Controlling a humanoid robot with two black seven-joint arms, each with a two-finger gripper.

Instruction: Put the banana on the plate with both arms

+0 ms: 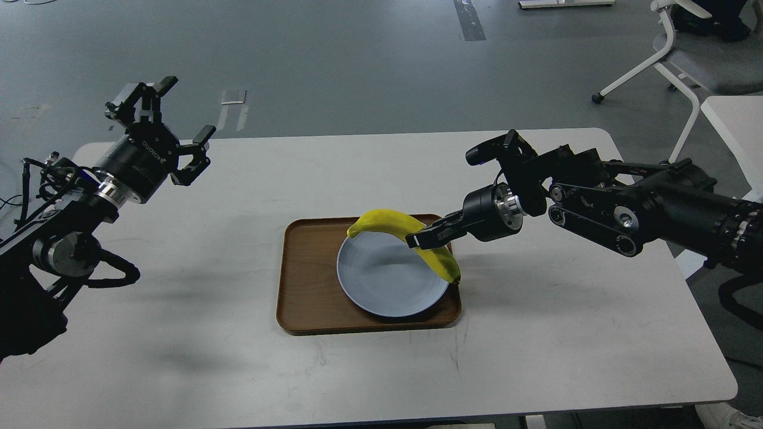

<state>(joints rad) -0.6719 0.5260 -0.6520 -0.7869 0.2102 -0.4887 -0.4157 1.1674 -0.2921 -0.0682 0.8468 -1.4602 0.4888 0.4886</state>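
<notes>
The yellow banana (393, 221) hangs in the air across the far part of the pale blue-grey plate (381, 280), its dark tip near the plate's right rim. My right gripper (420, 238) is shut on the banana's middle and reaches in from the right. My left gripper (170, 128) is open and empty, raised above the table's far left corner, well away from the plate.
The plate lies on a brown wooden tray (304, 286) in the middle of the white table (536, 333). A white office chair (685, 53) and another white table edge (736, 128) stand beyond the table at the far right.
</notes>
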